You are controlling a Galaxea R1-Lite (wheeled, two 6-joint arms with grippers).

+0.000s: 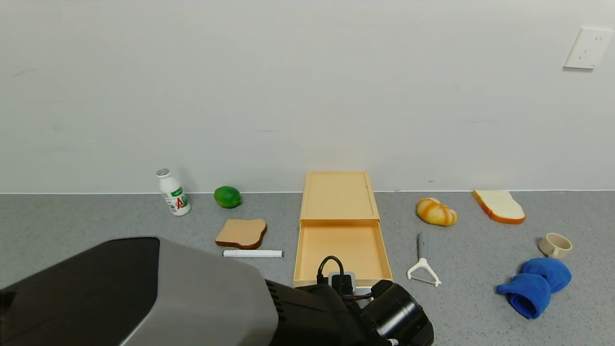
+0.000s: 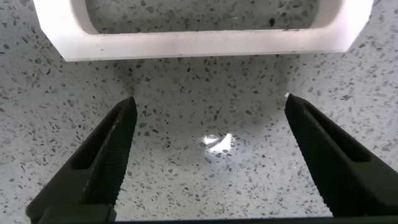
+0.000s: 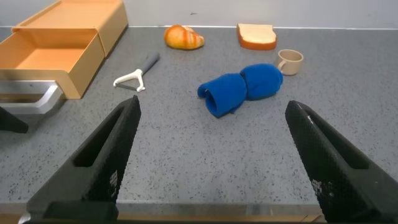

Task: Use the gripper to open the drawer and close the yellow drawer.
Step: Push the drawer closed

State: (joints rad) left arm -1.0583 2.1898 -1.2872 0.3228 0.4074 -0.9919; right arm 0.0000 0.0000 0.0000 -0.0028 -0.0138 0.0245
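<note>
1. Drawer (image 1: pixel 342 250) sits pulled out of its yellow case (image 1: pixel 338 194) at the middle of the counter (image 1: pixel 96 216), its tray open toward me.
2. I have the left gripper (image 2: pixel 208 158) low at the drawer's 6 o'clock, jaws spread wide, just short of the white handle (image 2: pixel 205 43) and not touching it.
3. My right gripper (image 3: pixel 211 158) hangs open too, off to the drawer's 4 o'clock, with the blue cloth (image 3: pixel 241 89) ahead of it.
4. I see a peeler (image 1: pixel 423 269) lying at the drawer's 3 o'clock.
</note>
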